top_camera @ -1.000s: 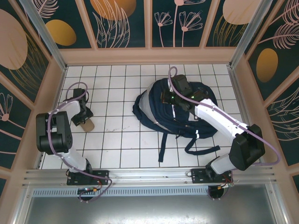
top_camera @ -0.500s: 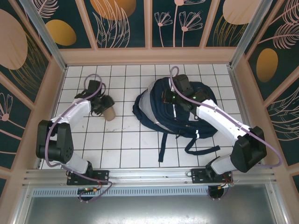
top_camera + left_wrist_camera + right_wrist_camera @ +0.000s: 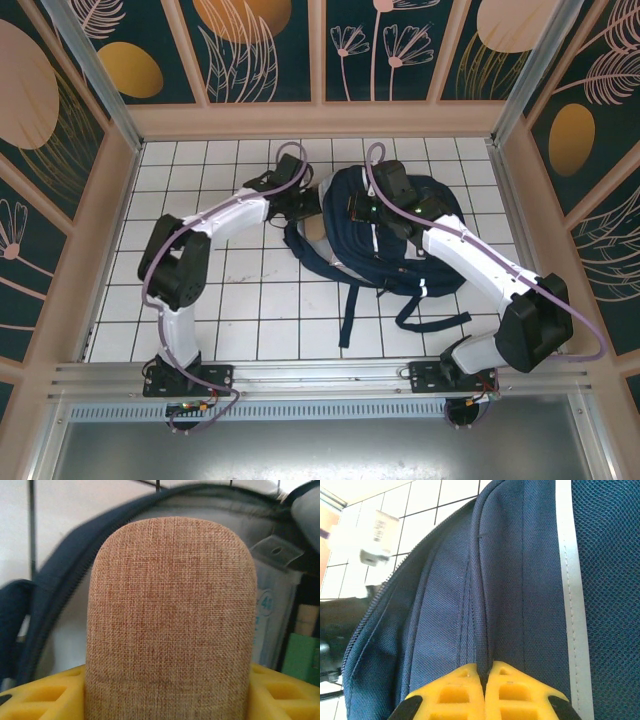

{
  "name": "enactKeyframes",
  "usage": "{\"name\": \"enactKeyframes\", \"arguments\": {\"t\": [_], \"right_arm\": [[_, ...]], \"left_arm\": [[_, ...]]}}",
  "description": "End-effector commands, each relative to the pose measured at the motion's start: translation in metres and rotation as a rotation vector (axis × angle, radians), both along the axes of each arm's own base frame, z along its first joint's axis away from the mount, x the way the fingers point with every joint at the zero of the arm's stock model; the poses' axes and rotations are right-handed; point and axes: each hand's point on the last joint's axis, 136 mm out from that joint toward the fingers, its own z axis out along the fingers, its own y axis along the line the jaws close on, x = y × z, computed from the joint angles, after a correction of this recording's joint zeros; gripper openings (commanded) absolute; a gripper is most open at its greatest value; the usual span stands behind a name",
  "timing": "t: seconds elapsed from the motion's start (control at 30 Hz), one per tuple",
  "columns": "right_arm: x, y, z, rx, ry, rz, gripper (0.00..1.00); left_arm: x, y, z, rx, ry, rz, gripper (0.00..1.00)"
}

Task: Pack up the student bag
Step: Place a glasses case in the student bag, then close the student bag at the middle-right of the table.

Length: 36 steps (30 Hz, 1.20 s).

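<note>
Change over the last sec: left arm swung across from well left of the student bag [image 3: 390, 240] (big dark-navy fabric backpack w/ thin white reflective stripes, black straps) to its open left-side mouth. Left gripper [image 3: 303, 207] now sits right at that mouth. Its yellow fingers are clamped either side of a tan woven-fabric pouch [image 3: 170, 620] w/ rounded end, which points into the grey-lined compartment. Bag itself hasn't shifted, straps trailing toward the arm bases. Right gripper [image 3: 486, 681] is over the bag's top panel, fingers pressed together on a raised fold of navy fabric next to a white stripe, prob. holding the mouth up. Same grip as a sec ago.

For the task: carry leg looks done. Pouch is at the threshold, not yet inside or let go. Insert + release remain, I'd judge.

Writing: inside the bag, beyond the pouch, a clear-wrapped pale pack [image 3: 272, 620] shows a teal ring w/ a "4", rest hidden. Green block [image 3: 304, 659] beside it, no text legible. Blurred white tag [image 3: 376, 535] off the bag's edge has dark print, unreadable.
</note>
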Motion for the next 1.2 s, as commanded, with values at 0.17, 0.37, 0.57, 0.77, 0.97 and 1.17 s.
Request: {"name": "enactKeyframes", "arguments": {"t": [0.17, 0.37, 0.57, 0.77, 0.97, 1.17], "right_arm": [[-0.003, -0.006, 0.011, 0.026, -0.023, -0.019, 0.0], [-0.003, -0.007, 0.006, 0.018, -0.013, -0.023, 0.05], [-0.006, -0.01, 0.003, 0.022, 0.0, -0.031, 0.33], [-0.015, -0.02, 0.005, 0.036, 0.003, -0.064, 0.48], [-0.03, -0.035, -0.001, 0.037, 0.016, -0.108, 0.52], [-0.051, -0.051, -0.021, 0.062, 0.072, -0.171, 0.53]], "left_arm": [[-0.007, 0.011, -0.031, 0.144, 0.066, 0.008, 0.7], [-0.006, 0.015, 0.005, 0.127, 0.006, 0.015, 0.9], [-0.005, 0.029, 0.04, 0.151, -0.032, 0.041, 0.92], [0.009, 0.08, 0.057, 0.241, -0.032, 0.149, 0.92], [0.026, 0.068, 0.081, 0.156, -0.091, 0.091, 0.91], [0.039, 0.035, 0.086, 0.043, -0.156, -0.041, 0.9]]}}
